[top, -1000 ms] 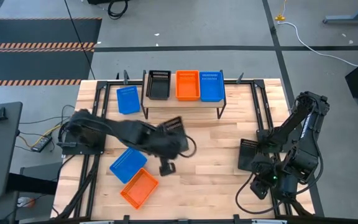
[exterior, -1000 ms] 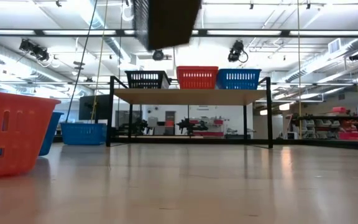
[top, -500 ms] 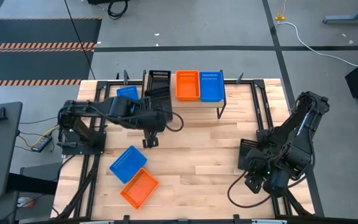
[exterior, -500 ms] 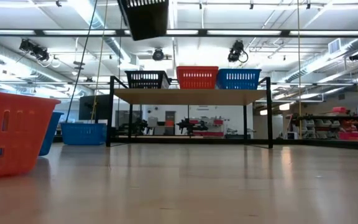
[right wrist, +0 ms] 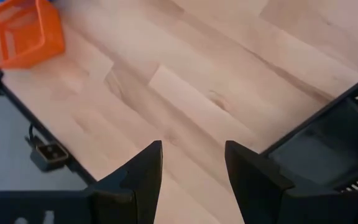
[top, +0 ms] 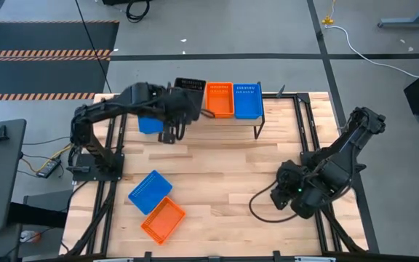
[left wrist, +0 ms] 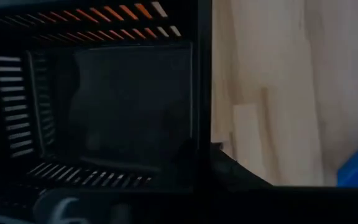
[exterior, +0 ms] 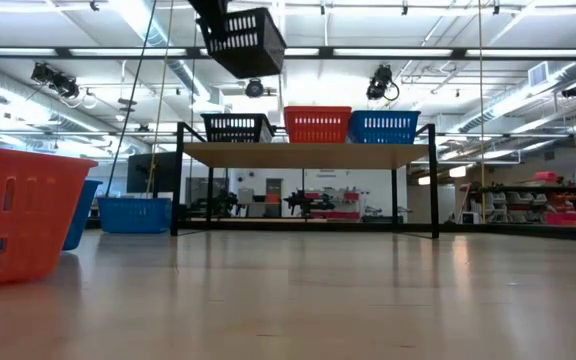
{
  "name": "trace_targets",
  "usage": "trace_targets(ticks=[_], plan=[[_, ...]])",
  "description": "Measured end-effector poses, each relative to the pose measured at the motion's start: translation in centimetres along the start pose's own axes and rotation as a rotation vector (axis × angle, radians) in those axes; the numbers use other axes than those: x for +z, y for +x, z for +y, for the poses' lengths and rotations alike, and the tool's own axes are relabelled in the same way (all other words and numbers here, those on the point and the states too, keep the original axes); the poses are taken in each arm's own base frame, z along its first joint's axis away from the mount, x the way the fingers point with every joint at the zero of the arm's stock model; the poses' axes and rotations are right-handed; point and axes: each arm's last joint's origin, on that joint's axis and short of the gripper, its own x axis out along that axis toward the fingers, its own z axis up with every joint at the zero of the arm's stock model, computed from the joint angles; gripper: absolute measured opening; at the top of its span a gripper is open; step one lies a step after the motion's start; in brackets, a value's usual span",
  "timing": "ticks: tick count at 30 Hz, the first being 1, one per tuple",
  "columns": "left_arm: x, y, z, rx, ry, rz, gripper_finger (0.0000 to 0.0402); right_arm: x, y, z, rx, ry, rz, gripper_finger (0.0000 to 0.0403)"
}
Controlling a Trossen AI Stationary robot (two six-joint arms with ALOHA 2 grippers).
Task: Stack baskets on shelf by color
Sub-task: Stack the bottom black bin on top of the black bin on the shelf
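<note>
Over the shelf, my left fingers hold a black basket up high. My right fingers hang partly apart above the desk.

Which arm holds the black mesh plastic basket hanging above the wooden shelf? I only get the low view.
Observer: The left gripper has that black mesh plastic basket. From above, it is over the left end of the wooden shelf.
Operator: Where is the right arm?
Observer: The right gripper is open, low over the right side of the wooden table, beside another black basket.
</note>
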Motion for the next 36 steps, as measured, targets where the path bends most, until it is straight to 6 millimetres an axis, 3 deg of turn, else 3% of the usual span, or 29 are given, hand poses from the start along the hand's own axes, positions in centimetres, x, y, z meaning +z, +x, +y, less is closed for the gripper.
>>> trace_targets(ticks=[7,12,18,28,36], plan=[[-2.0,1.4,4.1,-0.01,-0.074,0.019,0.0008,1.2,0.5,0.2,-0.007,0.037,-0.017,0.0181],[-2.9,2.1,5.7,-0.054,-0.138,0.007,0.0008,1.7,0.7,0.3,-0.012,0.021,-0.017,0.0181],[-2.7,2.8,6.1,-0.068,-0.147,0.002,0.0008,2.2,0.9,0.3,-0.021,-0.006,-0.023,0.0181],[-1.4,6.2,6.1,-0.116,-0.109,0.082,0.0008,2.8,1.1,0.3,-0.033,-0.003,-0.021,0.0181],[-1.8,6.5,6.5,-0.116,-0.108,0.1,0.0008,2.7,1.1,0.3,-0.033,-0.003,0.004,0.0181]])
